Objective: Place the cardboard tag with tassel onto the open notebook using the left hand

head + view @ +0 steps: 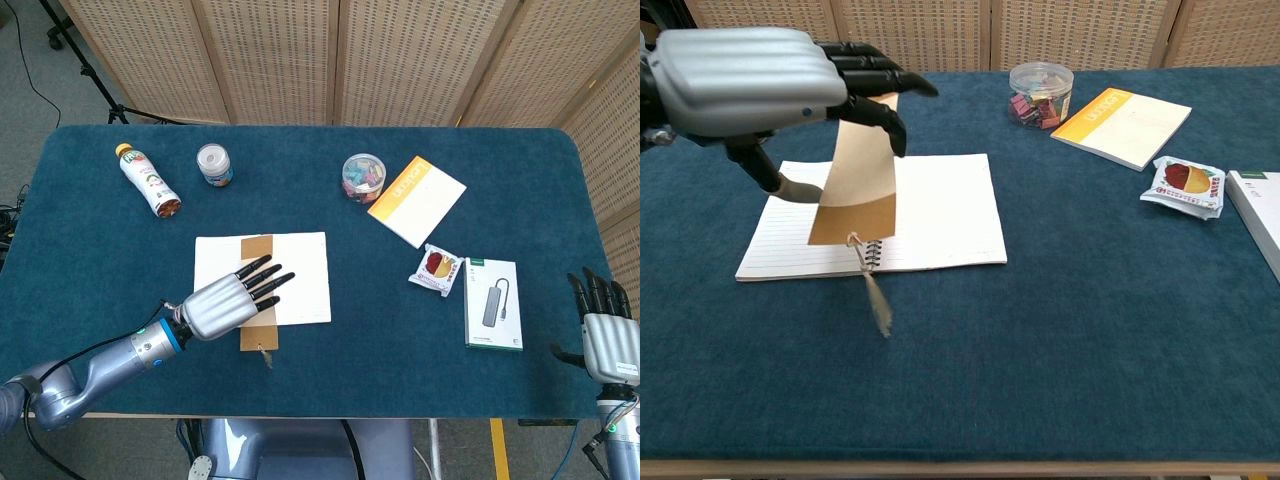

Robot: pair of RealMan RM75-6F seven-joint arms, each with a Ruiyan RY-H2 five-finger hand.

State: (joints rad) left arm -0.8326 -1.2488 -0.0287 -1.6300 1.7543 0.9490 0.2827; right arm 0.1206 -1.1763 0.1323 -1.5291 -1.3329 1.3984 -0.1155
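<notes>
My left hand (232,301) hovers over the open spiral notebook (300,268) and holds the brown cardboard tag (855,175) above its pages. The tag (258,250) hangs lengthwise over the spine, and its pale tassel (877,300) dangles past the notebook's near edge. In the chest view the left hand (750,78) fills the upper left, fingers over the tag's top. The notebook (940,215) lies flat at the table's middle left. My right hand (606,338) hovers at the table's near right corner, fingers spread, holding nothing.
A bottle (148,181) and a small jar (214,165) lie at the back left. A clear tub of clips (363,176), an orange-edged pad (416,199), a snack packet (437,270) and a boxed hub (492,302) occupy the right half.
</notes>
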